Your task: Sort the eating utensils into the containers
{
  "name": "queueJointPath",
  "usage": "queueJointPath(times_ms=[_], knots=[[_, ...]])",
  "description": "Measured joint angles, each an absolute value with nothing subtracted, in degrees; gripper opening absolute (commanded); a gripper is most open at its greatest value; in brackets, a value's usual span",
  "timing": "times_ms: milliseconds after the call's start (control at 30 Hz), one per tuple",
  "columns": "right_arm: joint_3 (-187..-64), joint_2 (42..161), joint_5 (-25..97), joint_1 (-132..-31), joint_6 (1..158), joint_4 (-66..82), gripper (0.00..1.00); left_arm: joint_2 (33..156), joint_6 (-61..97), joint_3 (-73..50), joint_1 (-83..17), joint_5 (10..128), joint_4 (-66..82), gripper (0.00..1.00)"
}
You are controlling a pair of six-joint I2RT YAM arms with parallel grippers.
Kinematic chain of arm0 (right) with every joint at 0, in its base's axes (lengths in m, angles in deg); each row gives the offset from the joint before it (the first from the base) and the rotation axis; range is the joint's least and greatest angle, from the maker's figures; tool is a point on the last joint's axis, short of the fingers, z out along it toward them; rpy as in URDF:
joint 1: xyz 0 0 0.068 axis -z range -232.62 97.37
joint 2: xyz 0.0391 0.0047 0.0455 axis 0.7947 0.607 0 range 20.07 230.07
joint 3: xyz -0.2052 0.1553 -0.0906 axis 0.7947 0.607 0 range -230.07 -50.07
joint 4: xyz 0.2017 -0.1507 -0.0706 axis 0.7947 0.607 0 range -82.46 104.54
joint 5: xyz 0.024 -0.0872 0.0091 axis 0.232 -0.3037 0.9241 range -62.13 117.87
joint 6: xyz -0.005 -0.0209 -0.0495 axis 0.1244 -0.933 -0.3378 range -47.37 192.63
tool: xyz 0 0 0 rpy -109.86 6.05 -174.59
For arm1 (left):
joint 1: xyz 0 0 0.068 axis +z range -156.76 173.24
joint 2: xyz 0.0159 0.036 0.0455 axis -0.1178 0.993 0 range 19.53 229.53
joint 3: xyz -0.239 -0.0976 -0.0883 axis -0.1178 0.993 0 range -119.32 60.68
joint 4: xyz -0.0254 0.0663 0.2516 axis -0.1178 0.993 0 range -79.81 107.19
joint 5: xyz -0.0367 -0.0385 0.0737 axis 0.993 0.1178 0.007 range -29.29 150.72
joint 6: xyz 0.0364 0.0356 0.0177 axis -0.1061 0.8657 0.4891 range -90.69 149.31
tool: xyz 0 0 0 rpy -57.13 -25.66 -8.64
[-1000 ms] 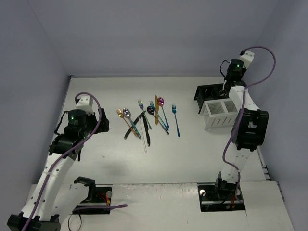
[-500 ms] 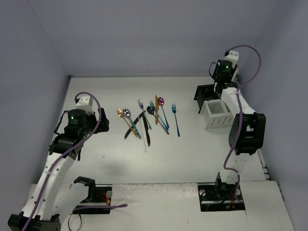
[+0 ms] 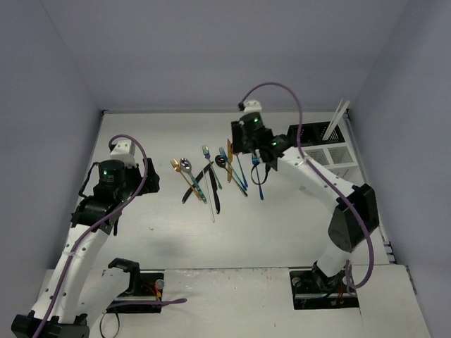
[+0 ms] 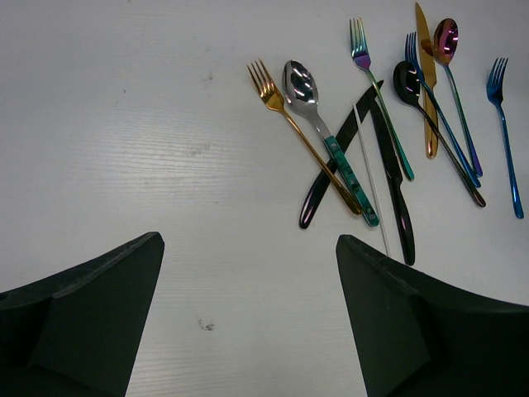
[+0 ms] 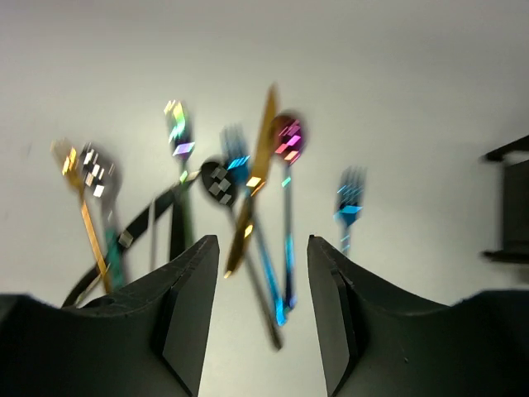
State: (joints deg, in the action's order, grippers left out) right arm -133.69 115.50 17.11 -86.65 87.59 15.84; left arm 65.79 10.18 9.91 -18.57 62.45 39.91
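Observation:
The eating utensils (image 3: pixel 211 176) lie in a loose pile at mid-table. The left wrist view shows a gold fork (image 4: pixel 285 124), a silver spoon (image 4: pixel 302 87), black knives (image 4: pixel 395 186), a gold knife (image 4: pixel 426 74), a magenta spoon (image 4: pixel 447 37) and a blue fork (image 4: pixel 504 124). My left gripper (image 4: pixel 248 240) is open and empty, left of the pile (image 3: pixel 144 176). My right gripper (image 5: pixel 262 241) is open and empty, above the pile's right side (image 3: pixel 258 171); its view is blurred. The black caddy (image 3: pixel 304 134) and the white caddy (image 3: pixel 330 153) stand at the right.
Two slim white sticks (image 3: pixel 337 120) stand up out of the caddies at the back right. A thin white stick (image 4: pixel 370 182) lies among the utensils. The black caddy's edge shows at the right of the right wrist view (image 5: pixel 508 198). Walls close in the table.
My right arm has swung left from over the caddies to above the right side of the utensil pile. The white caddy is still partly covered. The left arm has not moved.

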Motion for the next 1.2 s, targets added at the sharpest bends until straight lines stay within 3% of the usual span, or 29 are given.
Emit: queueJointPath(times_ms=[133,467,933,1100,1200], knots=[[-131.88,120.71,20.0,-93.76,91.2,19.76,0.41,65.68,10.18,9.91,-18.36,62.39,39.91,0.83],[-134.07,132.81,22.33,-100.03,95.67,22.61,0.34,65.51,10.18,9.91,-18.32,62.37,39.92,0.83],[-143.86,143.4,22.15,-101.79,96.66,22.04,0.3,65.05,10.18,9.91,-18.32,62.19,39.91,0.83],[-145.47,146.57,21.91,-101.79,96.68,21.93,0.27,65.05,10.18,9.91,-18.32,62.21,39.91,0.83],[-146.29,147.27,21.33,-101.79,96.85,21.51,0.19,65.04,10.18,9.91,-18.32,62.21,39.91,0.83]])
